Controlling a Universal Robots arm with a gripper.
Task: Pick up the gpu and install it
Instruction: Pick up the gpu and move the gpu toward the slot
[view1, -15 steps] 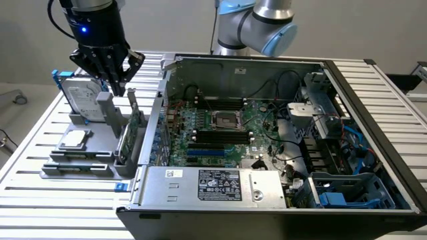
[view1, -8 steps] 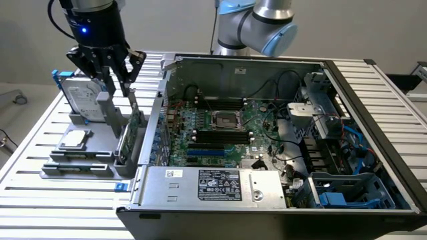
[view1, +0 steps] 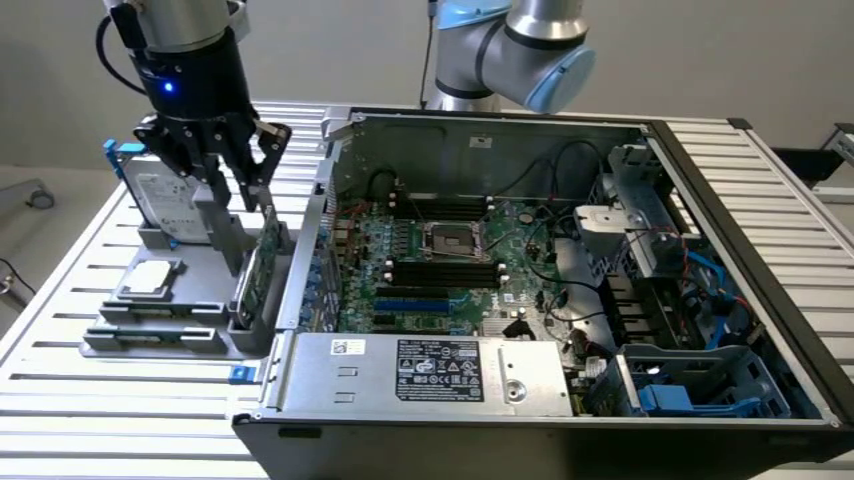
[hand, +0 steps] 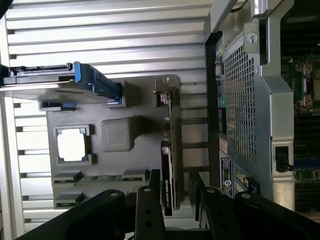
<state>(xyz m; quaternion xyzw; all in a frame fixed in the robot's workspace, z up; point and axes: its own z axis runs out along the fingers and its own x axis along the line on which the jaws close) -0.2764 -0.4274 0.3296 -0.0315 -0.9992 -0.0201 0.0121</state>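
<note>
The fingers (hand: 148, 210) stand spread apart, closed on nothing, and the gripper (view1: 234, 190) (hand: 177, 182) hangs straddling one end of the gpu (view1: 258, 268) (hand: 169, 145). The card stands on edge between the two fingers, with a gap showing beside at least one of them, and the rest of its length runs away beyond the fingertips. It sits in a slot of the grey holder (view1: 200, 295) (hand: 135, 160) under the fingers. Outside one finger, on the same holder, the silver CPU chip (view1: 147, 278) (hand: 71, 146) lies flat, and the hard drive (view1: 163, 198) (hand: 50, 85) stands upright in its blue frame. Outside the other finger, just beside the card, rises the wall of the open computer case (view1: 747, 200) (hand: 245, 100), its green motherboard (view1: 441, 250) exposed. Everything rests on the slatted metal table (view1: 120, 420) (hand: 100, 30).
</note>
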